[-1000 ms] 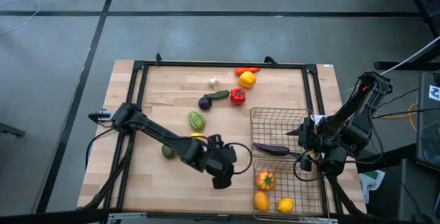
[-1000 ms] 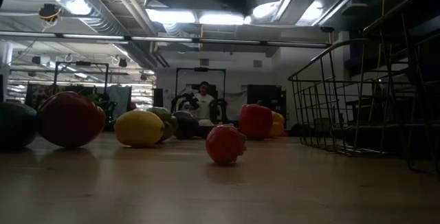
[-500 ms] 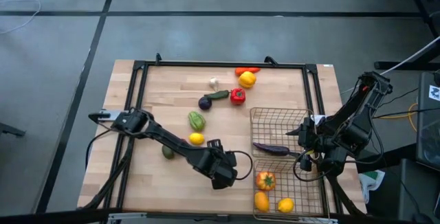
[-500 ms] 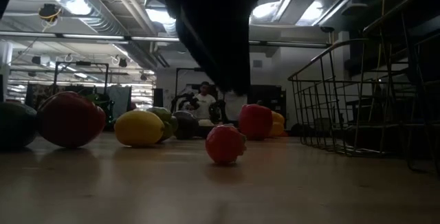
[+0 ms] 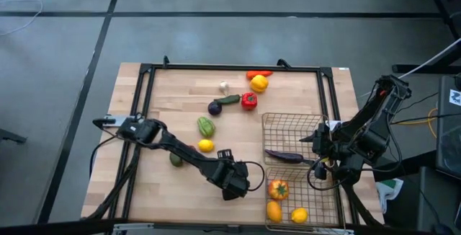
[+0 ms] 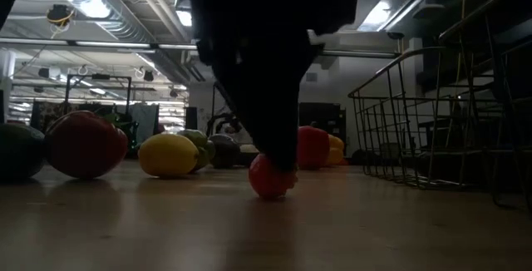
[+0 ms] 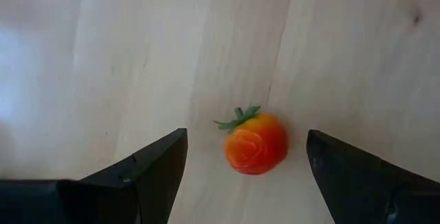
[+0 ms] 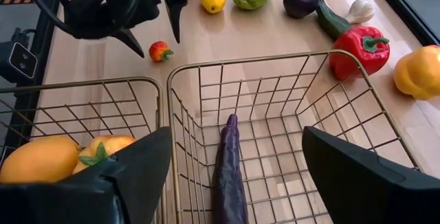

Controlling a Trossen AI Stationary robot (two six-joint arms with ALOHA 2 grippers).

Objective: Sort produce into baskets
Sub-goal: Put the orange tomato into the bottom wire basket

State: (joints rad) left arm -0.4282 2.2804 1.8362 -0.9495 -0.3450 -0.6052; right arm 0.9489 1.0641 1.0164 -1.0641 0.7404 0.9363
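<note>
The left pincer is dropping lower than a moment ago, its released jaws now straddling the small red-orange toy tomato with a green stalk lying on the pale wooden surface, so a grasp looks imminent. Farther off, the right pincer is waiting, released, over the square bronze-grey wire-mesh basket holding the long purple eggplant

Robotics lab: exposed ceiling ducts, framed wooden table.
</note>
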